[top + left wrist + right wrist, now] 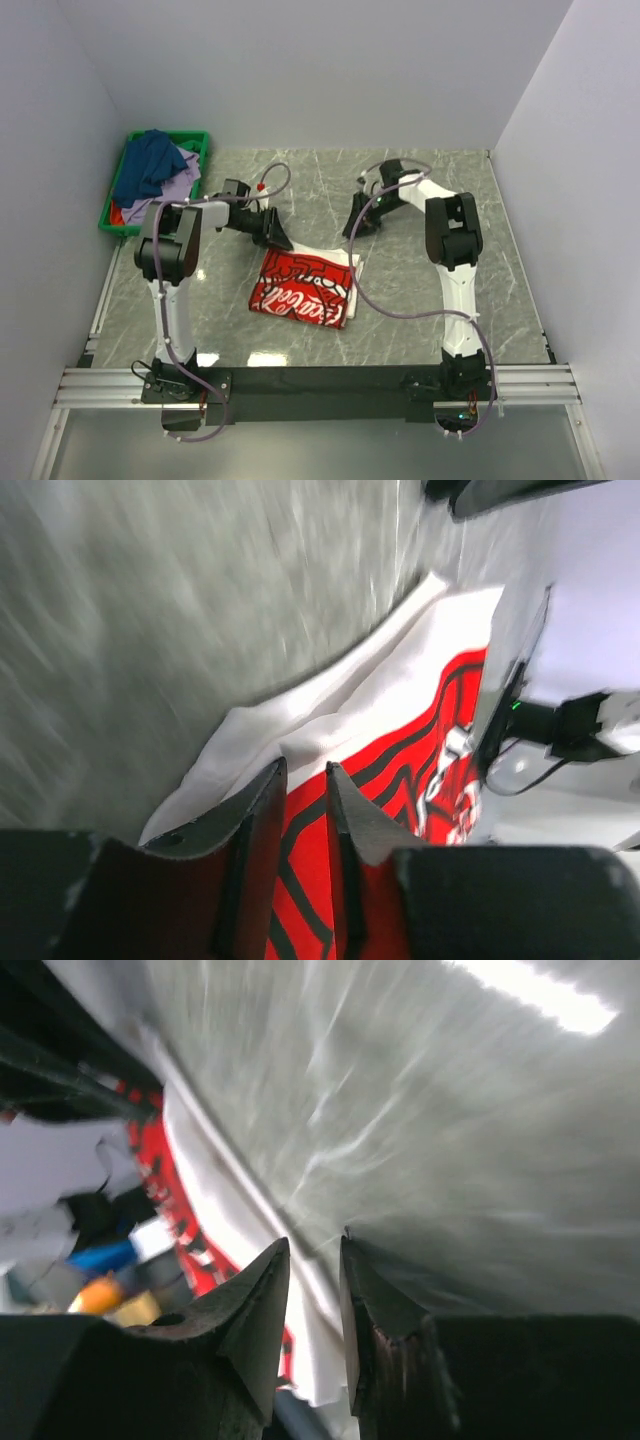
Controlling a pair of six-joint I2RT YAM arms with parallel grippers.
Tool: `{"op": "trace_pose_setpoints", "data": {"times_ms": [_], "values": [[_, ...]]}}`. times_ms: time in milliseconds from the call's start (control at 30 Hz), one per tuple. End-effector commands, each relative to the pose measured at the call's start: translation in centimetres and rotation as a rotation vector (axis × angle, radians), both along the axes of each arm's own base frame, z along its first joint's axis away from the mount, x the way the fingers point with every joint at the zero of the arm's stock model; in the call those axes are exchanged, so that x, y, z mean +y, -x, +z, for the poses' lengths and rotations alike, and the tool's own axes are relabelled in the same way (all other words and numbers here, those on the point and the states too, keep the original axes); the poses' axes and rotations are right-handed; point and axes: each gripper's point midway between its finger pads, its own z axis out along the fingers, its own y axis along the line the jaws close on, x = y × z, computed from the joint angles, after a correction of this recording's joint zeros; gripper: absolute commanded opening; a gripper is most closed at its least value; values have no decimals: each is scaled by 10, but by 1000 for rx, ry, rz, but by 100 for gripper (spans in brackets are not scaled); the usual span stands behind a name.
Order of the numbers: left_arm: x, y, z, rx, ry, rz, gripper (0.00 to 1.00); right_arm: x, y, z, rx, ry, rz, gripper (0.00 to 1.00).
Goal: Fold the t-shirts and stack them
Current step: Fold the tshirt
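Left pincer (272,232), seen from the overhead camera: hangs low over the far left corner of the white t-shirt (305,288). Whether it touches the cloth I cannot tell from up here. Right pincer (358,220): beyond the shirt's far right corner, near it but apart, over bare table (450,190). The white t-shirt lies folded into a rough rectangle mid-table between the two arms, big red print facing up, white border along the far edge. Green crate (196,137) in the far left corner, well apart from both pincers; it holds a dark blue t-shirt (148,165) heaped on top, a lavender t-shirt (180,185) spilling to the right, and a red t-shirt (120,212) showing at the near end.

Left wrist camera, blurred: left pincer (306,780) shows a narrow slit between its two dark fingers, nothing pinched in it. The white t-shirt (390,720) lies directly beneath and ahead of the tips, red print and black lines visible through the gap, and its white edge runs diagonally against the grey table (200,600).

Right wrist camera, also blurred: right pincer (314,1260) likewise stands at a narrow gap, empty. The white t-shirt (215,1210) sits to the left of the tips, its white edge passing just beside the left finger; marbled table (450,1140) fills the rest.
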Motion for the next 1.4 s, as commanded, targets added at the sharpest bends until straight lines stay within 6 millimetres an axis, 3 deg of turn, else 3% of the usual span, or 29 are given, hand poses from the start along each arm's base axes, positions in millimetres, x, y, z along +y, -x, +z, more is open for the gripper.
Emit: {"op": "trace_pose_setpoints", "data": {"times_ms": [0,100,200,233,300,367,400,433,467,500,567,600,700,833,867,1067,1233,1300,1333,1367], "values": [[1,-51,4,-49,10,83,29,-14,-50,10,-177,112,-53,34],[-1,-62,25,-71,74,105,29,-18,-68,21,-251,136,-48,33],[3,-60,59,-135,123,122,30,-22,-73,47,-346,144,-31,34],[4,-59,68,-160,138,130,30,-22,-72,71,-390,121,-31,36],[14,-44,82,-148,146,174,31,-12,-49,104,-401,26,-8,38],[22,-30,92,-158,143,208,33,7,-25,122,-376,-66,14,40],[25,-25,96,-166,142,212,33,10,-1,126,-348,-81,25,41],[27,-21,100,-173,142,215,33,17,11,128,-325,-97,28,41],[31,-11,106,-178,145,216,33,31,38,117,-281,-112,71,41],[32,-6,107,-171,149,216,34,37,51,126,-297,-127,87,41],[36,10,106,-156,151,213,34,55,78,120,-290,-138,149,41],[36,16,105,-151,152,206,34,57,93,108,-253,-129,169,41],[37,35,90,-103,141,204,34,62,110,81,-187,-109,194,40],[38,54,59,17,132,247,33,49,95,41,-132,-12,161,38],[37,50,58,0,144,249,33,45,88,30,-104,7,144,38],[35,46,25,98,106,310,31,2,20,4,-111,125,11,37],[29,28,15,100,107,322,27,-9,-20,12,-201,163,-14,36],[28,20,25,64,120,300,26,-3,-26,33,-248,121,1,36],[28,13,39,4,121,277,26,-1,-25,42,-263,104,6,36],[26,11,50,-23,138,256,26,4,-16,62,-279,49,20,36]]}}
